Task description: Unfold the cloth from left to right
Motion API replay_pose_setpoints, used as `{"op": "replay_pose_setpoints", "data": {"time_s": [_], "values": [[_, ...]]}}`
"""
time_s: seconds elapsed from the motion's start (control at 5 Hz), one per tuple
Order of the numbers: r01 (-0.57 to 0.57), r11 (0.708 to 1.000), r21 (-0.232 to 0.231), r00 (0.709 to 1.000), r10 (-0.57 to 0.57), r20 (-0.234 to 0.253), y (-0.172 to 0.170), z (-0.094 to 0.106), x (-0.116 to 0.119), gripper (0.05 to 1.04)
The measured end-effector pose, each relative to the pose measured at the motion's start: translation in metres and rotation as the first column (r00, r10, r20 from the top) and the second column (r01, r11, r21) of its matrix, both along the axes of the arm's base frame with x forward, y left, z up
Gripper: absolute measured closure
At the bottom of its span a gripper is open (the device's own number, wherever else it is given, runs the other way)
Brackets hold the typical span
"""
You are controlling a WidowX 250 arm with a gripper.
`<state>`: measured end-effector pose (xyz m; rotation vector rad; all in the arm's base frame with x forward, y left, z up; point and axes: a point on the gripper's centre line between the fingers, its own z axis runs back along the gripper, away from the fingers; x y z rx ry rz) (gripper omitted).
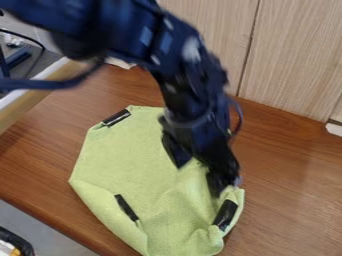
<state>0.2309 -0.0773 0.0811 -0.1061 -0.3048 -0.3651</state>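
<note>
The gripper (198, 180) hangs over the right part of the green cloth (127, 160), its two fingers apart and pointing down toward the fabric. Whether either fingertip touches the cloth I cannot tell. Lying on the brown table, the cloth has folded-in edges at its lower left and lower right, with raised wrinkles near the gripper. Black tape strips mark it at the upper left (117, 117), lower middle (126, 207) and lower right (226, 215). The arm covers part of the cloth's upper right edge.
The brown wooden table (294, 185) extends to both sides of the cloth. Behind it stands a light wood panel (294, 60). A pale wooden edge (33, 95) borders the upper left, with cables beyond. A dark object (15, 241) is at the lower left corner.
</note>
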Motion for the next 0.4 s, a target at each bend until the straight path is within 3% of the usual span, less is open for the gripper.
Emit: {"op": "replay_pose_setpoints", "data": {"time_s": [0.2, 0.4], "values": [[0.001, 1.0, -0.012, 0.999, 0.0, 0.039, 0.0007, 0.027, -0.0024, 0.083], [0.008, 1.0, -0.011, 1.0, -0.008, 0.024, 0.0027, 0.0302, -0.0042, 0.083]]}}
